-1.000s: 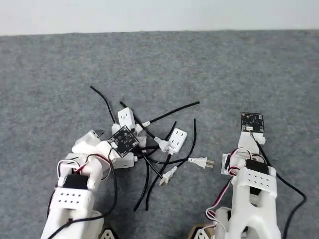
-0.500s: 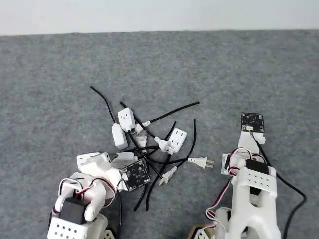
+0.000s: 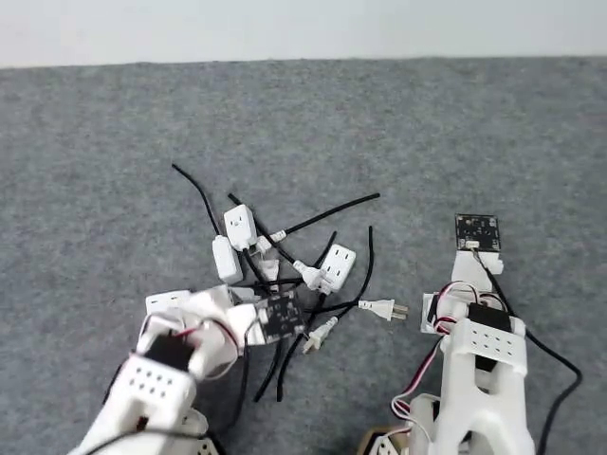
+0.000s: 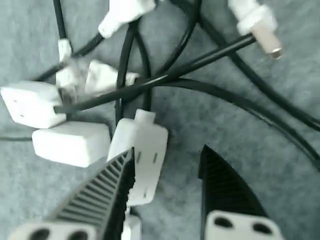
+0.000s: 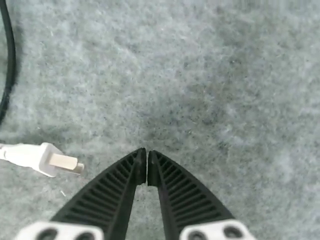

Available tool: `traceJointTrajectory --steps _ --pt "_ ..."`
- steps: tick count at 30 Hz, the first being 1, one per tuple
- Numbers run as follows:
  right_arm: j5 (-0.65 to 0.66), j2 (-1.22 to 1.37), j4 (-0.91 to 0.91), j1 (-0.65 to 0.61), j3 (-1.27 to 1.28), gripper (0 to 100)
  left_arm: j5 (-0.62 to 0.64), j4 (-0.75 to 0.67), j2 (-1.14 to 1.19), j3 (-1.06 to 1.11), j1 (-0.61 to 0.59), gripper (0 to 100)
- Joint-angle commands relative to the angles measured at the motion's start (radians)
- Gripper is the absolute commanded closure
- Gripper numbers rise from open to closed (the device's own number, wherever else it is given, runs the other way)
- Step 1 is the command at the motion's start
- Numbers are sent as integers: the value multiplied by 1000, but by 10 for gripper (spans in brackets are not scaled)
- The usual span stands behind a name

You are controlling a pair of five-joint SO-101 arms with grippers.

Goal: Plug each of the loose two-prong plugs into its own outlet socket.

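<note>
My left gripper (image 4: 167,155) is open and points down at the cord tangle. A white outlet socket (image 4: 142,155) lies flat by one of its fingers (image 4: 112,187), partly between the jaws, untouched. Two more white sockets (image 4: 70,143) lie beside it under black cords (image 4: 200,60). A loose plug (image 4: 257,22) shows its prongs farther off. In the high view the left arm (image 3: 171,365) hangs over the near edge of the tangle (image 3: 285,275). My right gripper (image 5: 145,155) is shut and empty above bare carpet, with a white two-prong plug (image 5: 42,159) just beside its tips.
Several white sockets (image 3: 240,226) and black cords sprawl over the grey carpet (image 3: 427,123) in the middle. One loose plug (image 3: 383,308) lies between the arms, another (image 3: 322,334) nearer the left arm. The right arm (image 3: 484,351) stands at the right.
The left arm pulled back from the left side of the tangle, then swung right over its near edge, uncovering a socket. The right arm has not moved.
</note>
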Motion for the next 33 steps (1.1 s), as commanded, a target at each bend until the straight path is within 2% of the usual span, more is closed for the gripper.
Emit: traceJointTrajectory --steps 1,4,7,9,12,16,23,26,28,30,33 --pt "11 2 -10 7 -49 986 -92 -72 295 -170 -91 798" --pt "12 2 -8 7 -49 986 -101 -57 514 -315 -135 798" --pt "12 2 -8 7 -49 986 -123 51 715 -489 -133 807" --pt "12 2 -8 8 -49 986 -144 117 827 -587 -118 855" --pt "12 2 -8 10 -49 986 -184 204 931 -680 -94 976" --pt "12 2 -8 8 -49 986 -212 269 954 -699 -80 986" --pt "14 2 -8 8 -49 986 -239 296 939 -699 -80 981" --pt "38 2 -8 7 -48 986 -226 295 937 -707 -86 910" --pt "48 2 -16 5 -35 986 -152 290 936 -734 -91 868" --pt "48 1 -16 -5 -32 986 -115 290 937 -760 -101 861" --pt "48 -1 -16 -21 -28 986 -146 288 937 -771 -107 863"
